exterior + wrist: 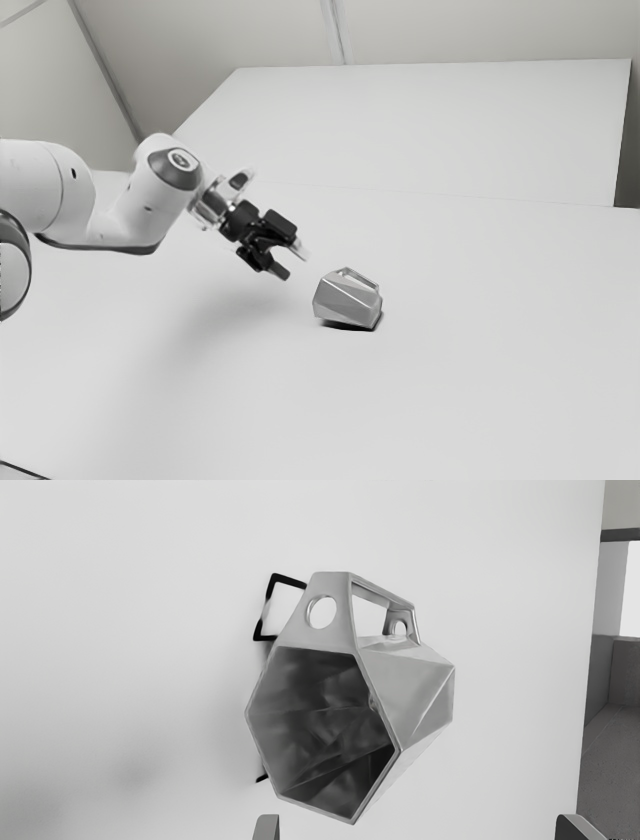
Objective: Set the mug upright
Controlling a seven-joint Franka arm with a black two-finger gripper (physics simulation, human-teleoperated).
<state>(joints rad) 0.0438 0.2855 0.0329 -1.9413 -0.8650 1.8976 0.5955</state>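
Exterior view: table below; my gripper, fingers apart and empty; mug on its side near fingertips, toward exterior view's right. Mouth faces me, long axis seemingly leading away from my grip; handle uppermost.

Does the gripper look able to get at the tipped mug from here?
Probably yes: the gripper is open, a little short of the mug, whose mouth faces it, and nothing visible stands between them.
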